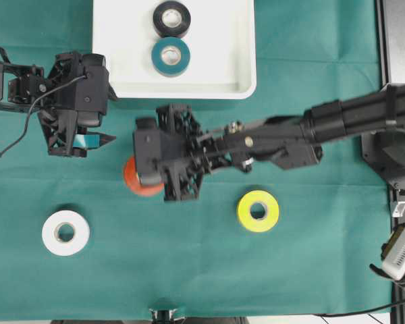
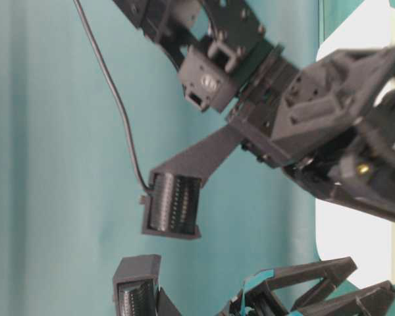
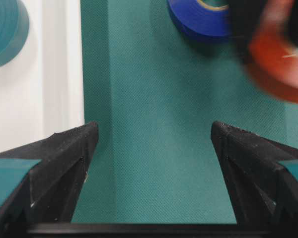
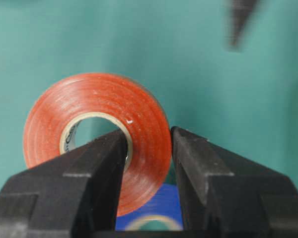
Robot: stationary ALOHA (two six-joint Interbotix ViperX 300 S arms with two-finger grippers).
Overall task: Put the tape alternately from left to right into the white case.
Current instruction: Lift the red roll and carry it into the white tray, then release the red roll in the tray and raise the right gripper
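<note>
The white case [image 1: 216, 74] lies at the top of the overhead view and holds a black tape roll [image 1: 171, 18] and a teal roll [image 1: 170, 56]. My right gripper [image 4: 149, 136] reaches across the middle and is shut on the red-orange tape [image 4: 97, 131], one finger through its core and one outside, the roll held up off the table, its flat face roughly up. Just beneath it is the blue tape [image 4: 151, 213], also seen in the left wrist view as the blue roll [image 3: 198, 20]. My left gripper [image 3: 154, 131] stands open over bare cloth beside the case's rim [image 3: 49, 74]. A white roll [image 1: 65, 232] and a yellow roll [image 1: 258, 210] lie flat on the cloth.
A green cloth [image 1: 189, 270] covers the table. Black equipment [image 1: 398, 40] stands along the right edge, with a pale device [image 1: 401, 250] at the lower right. The right arm [image 1: 337, 121] stretches across the table just below the case.
</note>
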